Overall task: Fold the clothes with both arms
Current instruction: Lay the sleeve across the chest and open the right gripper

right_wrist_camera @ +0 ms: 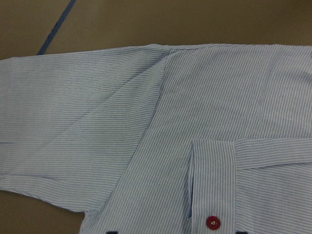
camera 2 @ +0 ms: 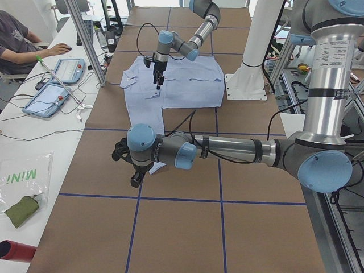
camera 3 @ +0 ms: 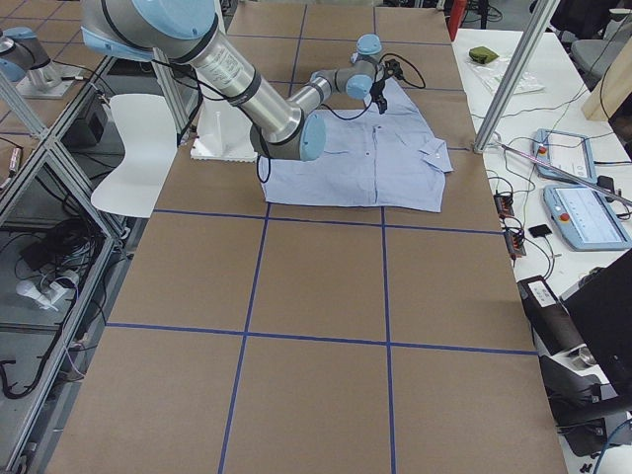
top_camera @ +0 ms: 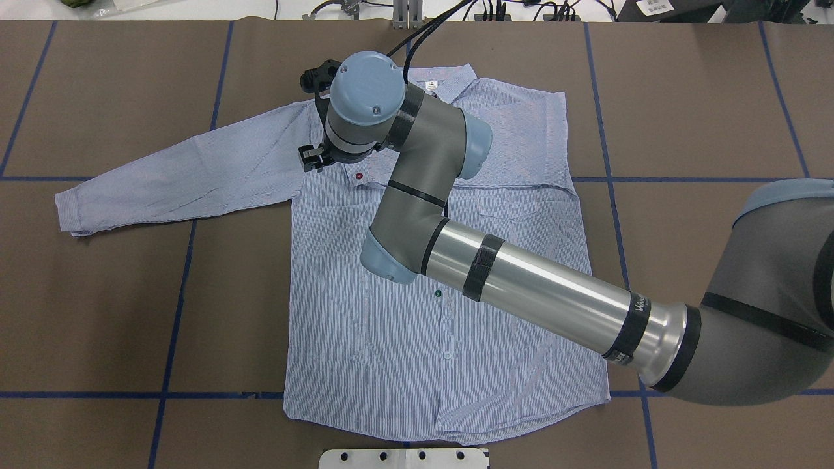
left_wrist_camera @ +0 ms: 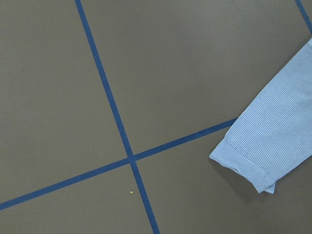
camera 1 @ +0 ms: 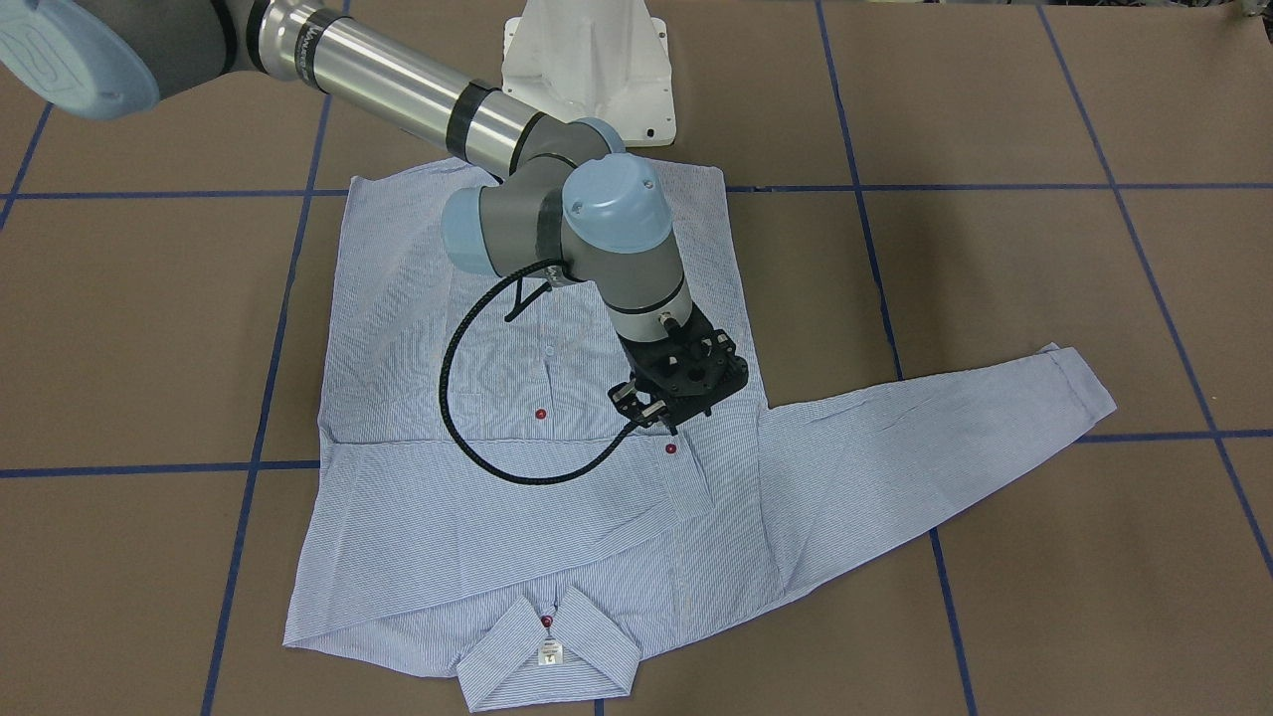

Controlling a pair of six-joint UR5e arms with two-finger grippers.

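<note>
The light blue striped shirt (camera 1: 557,517) lies flat and face up, collar (camera 1: 549,646) toward the operators' side. One sleeve is folded across the chest (right_wrist_camera: 253,151). The other sleeve (top_camera: 176,172) stretches straight out, and its cuff (left_wrist_camera: 251,163) rests on the table. My right gripper (camera 1: 668,398) hangs over the chest near a red button (right_wrist_camera: 212,223). Its dark fingertips (right_wrist_camera: 112,232) stand wide apart at the wrist view's bottom edge, open and holding nothing. My left gripper (camera 2: 135,179) hovers high beside the outstretched cuff (camera 2: 154,166). I cannot tell whether it is open or closed.
Blue tape lines (left_wrist_camera: 117,122) grid the brown table. The white pedestal base (camera 1: 587,70) stands at the shirt's hem end. A side bench with tablets (camera 2: 48,96), an aluminium post (camera 2: 85,40) and a seated person (camera 2: 17,42) runs along the collar side.
</note>
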